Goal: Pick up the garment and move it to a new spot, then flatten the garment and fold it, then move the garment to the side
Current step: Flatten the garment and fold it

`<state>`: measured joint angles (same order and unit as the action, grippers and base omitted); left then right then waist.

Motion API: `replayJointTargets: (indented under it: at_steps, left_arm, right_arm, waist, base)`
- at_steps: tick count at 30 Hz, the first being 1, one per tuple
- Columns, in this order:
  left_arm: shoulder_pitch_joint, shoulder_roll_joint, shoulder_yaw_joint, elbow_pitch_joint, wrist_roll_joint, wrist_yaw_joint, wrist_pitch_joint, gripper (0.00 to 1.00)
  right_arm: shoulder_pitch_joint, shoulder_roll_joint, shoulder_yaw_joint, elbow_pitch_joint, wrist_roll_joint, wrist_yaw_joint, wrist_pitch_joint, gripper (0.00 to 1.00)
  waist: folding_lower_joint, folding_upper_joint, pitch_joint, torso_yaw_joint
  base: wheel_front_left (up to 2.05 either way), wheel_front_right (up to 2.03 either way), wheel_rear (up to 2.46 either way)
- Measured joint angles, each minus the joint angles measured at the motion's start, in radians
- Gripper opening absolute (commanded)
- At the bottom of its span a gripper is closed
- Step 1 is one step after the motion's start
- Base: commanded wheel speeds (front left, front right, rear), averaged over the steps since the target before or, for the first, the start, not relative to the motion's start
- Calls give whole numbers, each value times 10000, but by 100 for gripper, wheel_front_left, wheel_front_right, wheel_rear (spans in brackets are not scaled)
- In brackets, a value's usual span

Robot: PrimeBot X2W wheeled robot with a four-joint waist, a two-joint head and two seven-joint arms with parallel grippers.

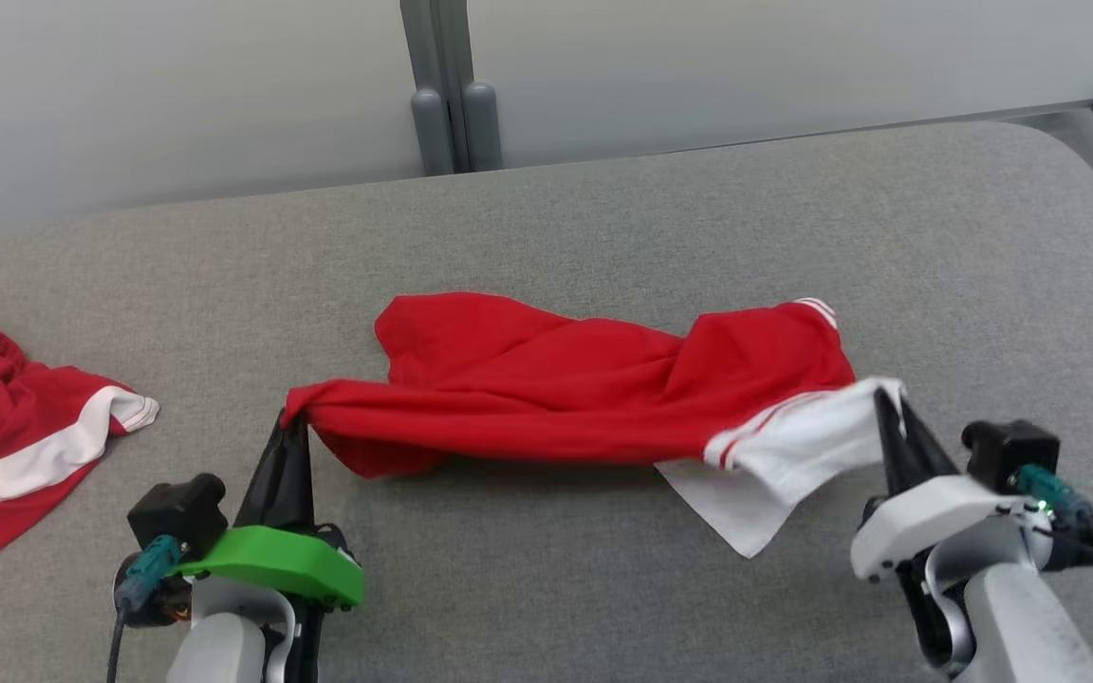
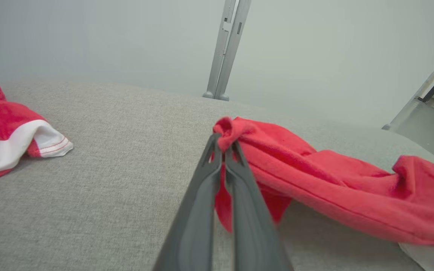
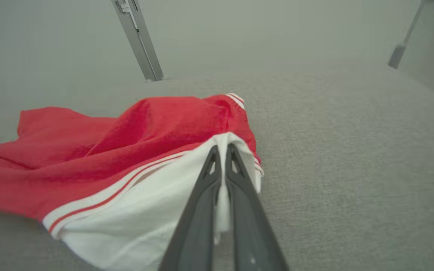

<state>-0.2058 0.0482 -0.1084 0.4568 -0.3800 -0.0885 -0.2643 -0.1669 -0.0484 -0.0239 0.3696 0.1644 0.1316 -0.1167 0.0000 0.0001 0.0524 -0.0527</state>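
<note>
Red-and-white garment (image 1: 584, 389) sits pinched at opposite ends by left gripper (image 1: 293, 427) and right gripper (image 1: 886, 406): pick-up step, next likely needing an even lift off the grey cushion (image 1: 603, 209).

The place looks like a lab or robot test bay: a broad table (image 1: 603, 218) covered in grey felt-like fabric, with plain pale partition panels (image 1: 176, 95) along its far edge, joined by a grey metal post (image 1: 452, 95). A red-and-white garment (image 1: 556, 379) lies mid-table, a second garment (image 1: 15, 427) at the left edge.
</note>
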Motion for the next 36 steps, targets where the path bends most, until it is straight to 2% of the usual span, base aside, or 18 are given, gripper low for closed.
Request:
replayJointTargets:
  at_steps: [4, 7, 11, 12, 15, 18, 22, 28, 31, 34, 36]
  left_arm:
    - [-165, 2, -176, -648, -635, -192, 0, 0]
    - [-1066, 2, -318, -815, -1141, -313, 12, 0]
    - [-2300, 174, -646, -865, -1465, -364, 504, 0]
    - [-2907, 366, -740, -819, -1787, -387, 771, 0]
    - [-3850, 723, -813, -825, -2303, -389, 1145, 0]
    - [-4789, 1032, -884, -901, -2667, -391, 1413, 0]
    - [-5920, 1156, -802, -1022, -3152, -391, 1540, 0]
    - [-7320, 1375, -654, -1145, -3321, -372, 1852, 0]
    - [-7909, 1538, -389, -915, -3405, -150, 1822, 0]
    - [-8239, 1501, -184, -550, -3367, 205, 1427, 0]
    - [-8531, 1463, -92, -303, -3108, 389, 947, 0]
  right_arm:
    - [-523, -6, -155, -1931, -543, 0, 257, 0]
    - [-1487, -102, 155, -3191, -1147, 0, 1122, 0]
    - [-2778, -905, 1043, -3461, -980, -2, 2044, 0]
    - [-3509, -1369, 1400, -3417, -721, 0, 2403, 0]
    - [-4846, -1921, 1628, -3214, -242, 0, 2665, 0]
    - [-6026, -2174, 1875, -2844, 165, 2, 2824, 0]
    - [-7325, -2288, 2119, -2366, 493, 0, 2757, 0]
    - [-8697, -2033, 2556, -1549, 1438, 2, 2552, 0]
    - [-9220, -1856, 2673, -644, 1484, 2, 2489, 0]
    - [-9772, -1427, 2217, 433, 1200, 2, 2052, 0]
    - [-10255, -970, 1461, 1120, 953, -6, 1478, 0]
  waist:
    - [0, 0, -136, -74]
    - [-1, 0, -179, -221]
    - [0, 0, -60, -312]
    - [0, 0, 34, -351]
    - [0, 0, 183, -456]
    - [0, 0, 339, -578]
    - [0, 0, 565, -712]
    - [0, 0, 980, -897]
    - [0, 0, 1305, -1024]
    - [1, 0, 1678, -1139]
    - [1, 0, 1959, -1203]
  base:
    - [0, 0, 0]
    - [0, 0, 0]
    - [0, 0, 0]
    - [0, 0, 0]
    - [0, 0, 0]
    - [0, 0, 0]
    - [0, 0, 0]
    - [0, 0, 0]
    - [0, 0, 0]
    - [0, 0, 0]
    - [0, 0, 0]
